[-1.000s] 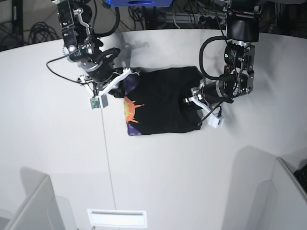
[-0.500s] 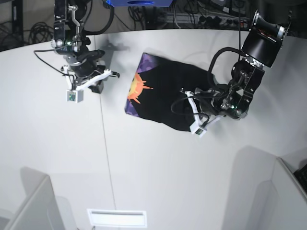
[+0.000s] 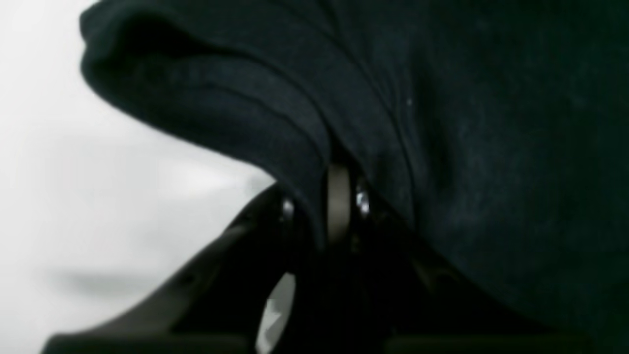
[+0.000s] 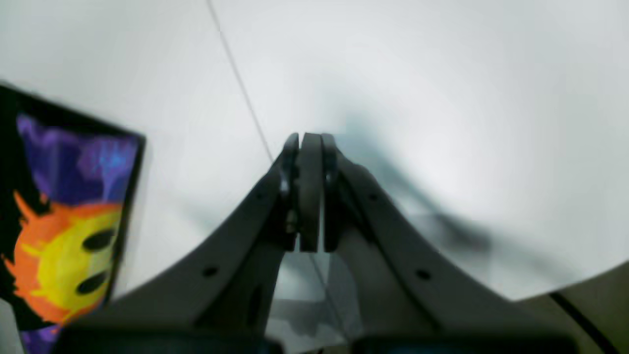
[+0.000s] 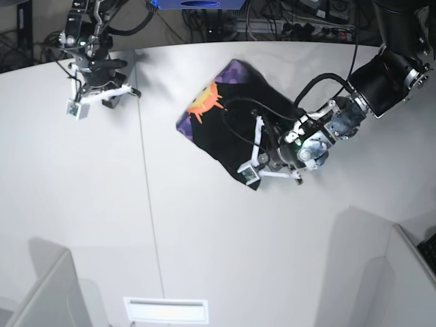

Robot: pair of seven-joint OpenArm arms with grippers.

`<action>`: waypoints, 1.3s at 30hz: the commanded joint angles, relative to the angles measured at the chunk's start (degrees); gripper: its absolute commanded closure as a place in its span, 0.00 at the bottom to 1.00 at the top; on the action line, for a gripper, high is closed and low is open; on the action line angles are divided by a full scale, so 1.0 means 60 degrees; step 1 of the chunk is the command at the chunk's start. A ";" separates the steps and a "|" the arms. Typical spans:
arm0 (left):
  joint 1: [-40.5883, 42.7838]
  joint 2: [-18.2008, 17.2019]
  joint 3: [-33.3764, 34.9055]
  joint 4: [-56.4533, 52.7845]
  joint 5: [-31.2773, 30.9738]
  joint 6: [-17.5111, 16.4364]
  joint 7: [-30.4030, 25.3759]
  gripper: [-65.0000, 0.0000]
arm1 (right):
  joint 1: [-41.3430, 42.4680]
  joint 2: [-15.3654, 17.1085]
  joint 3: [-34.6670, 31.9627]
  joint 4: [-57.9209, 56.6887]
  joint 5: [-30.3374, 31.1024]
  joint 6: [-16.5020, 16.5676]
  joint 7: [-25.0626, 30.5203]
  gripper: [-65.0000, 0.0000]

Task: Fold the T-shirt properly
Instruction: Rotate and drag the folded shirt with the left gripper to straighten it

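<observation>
Left end effector (image 5: 262, 163) pinches the T-shirt (image 5: 235, 122) edge; bare table (image 5: 204, 238) around.

Base view looks steeply down over the whole tabletop (image 5: 204, 238); 2 wrist views sit close behind their pincers, sharing the T-shirt (image 5: 231, 129).

one T-shirt (image 5: 235, 116), two claws, left claw (image 5: 262, 160), right claw (image 5: 126, 92), one table (image 5: 204, 238)

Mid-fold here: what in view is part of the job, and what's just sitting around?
Part of the job:
- T-shirt, black with sun print
- left gripper, shut on the T-shirt's edge
- right gripper, shut, holding nothing

Just around:
- white table
- cables behind the table
</observation>
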 commanded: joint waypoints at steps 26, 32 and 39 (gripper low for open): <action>-0.0217 0.0450 0.1567 -0.0778 0.6011 -0.2426 -0.5236 1.00 | -0.0831 -0.0690 -0.0051 0.0135 0.0022 0.0036 0.0966 1.00; -0.0335 0.0919 0.1670 -0.0822 0.6025 -0.2426 -0.5295 1.00 | -0.0831 -0.0690 -0.0051 0.0121 0.0022 0.0036 0.0966 1.00; -0.0291 0.1066 0.1670 -0.0837 0.6025 -0.2426 -0.5280 1.00 | -0.0831 -0.0690 -0.0051 0.0121 0.0022 0.0036 0.0952 1.00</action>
